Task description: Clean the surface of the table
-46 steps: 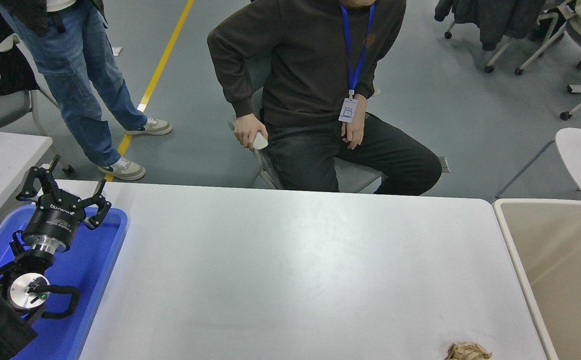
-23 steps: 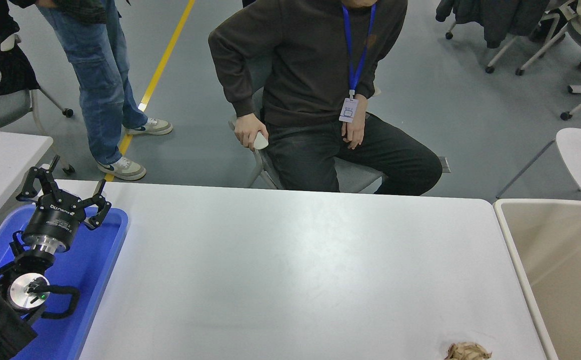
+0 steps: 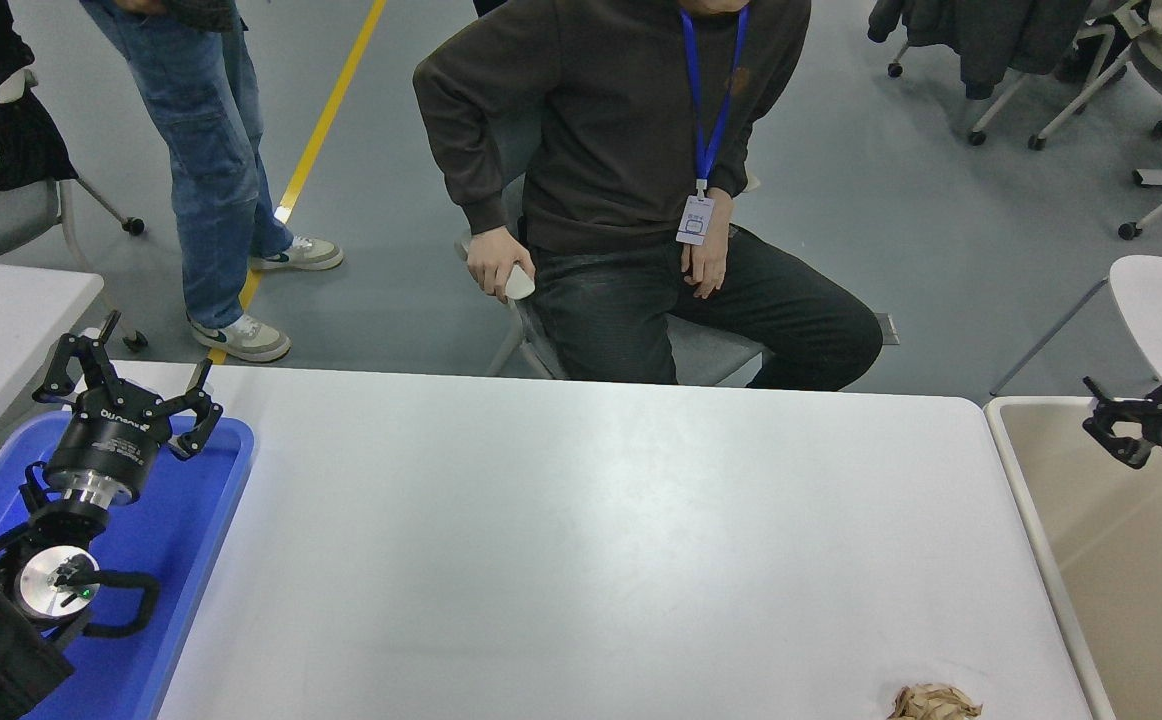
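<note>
The table surface (image 3: 581, 520) is a wide matte white-grey top that fills the middle of the head view. A crumpled brown paper ball (image 3: 935, 702) lies on it at the near right edge. My right gripper (image 3: 1146, 385) comes in from the right edge, open and empty, above the beige bin (image 3: 1026, 500) and well beyond the paper ball. My left gripper (image 3: 126, 380) is parked at the lower left over the blue tray (image 3: 231, 470), open and empty.
A seated person (image 3: 641, 200) in a dark top is at the far side of the table. Another person (image 3: 211, 150) in jeans stands at the far left. A second white table (image 3: 1, 310) is at the left, chairs at the far right.
My right gripper has come into view from the right edge and moved up and inward over the beige bin. The standing person has shifted slightly. The left arm has not moved.
</note>
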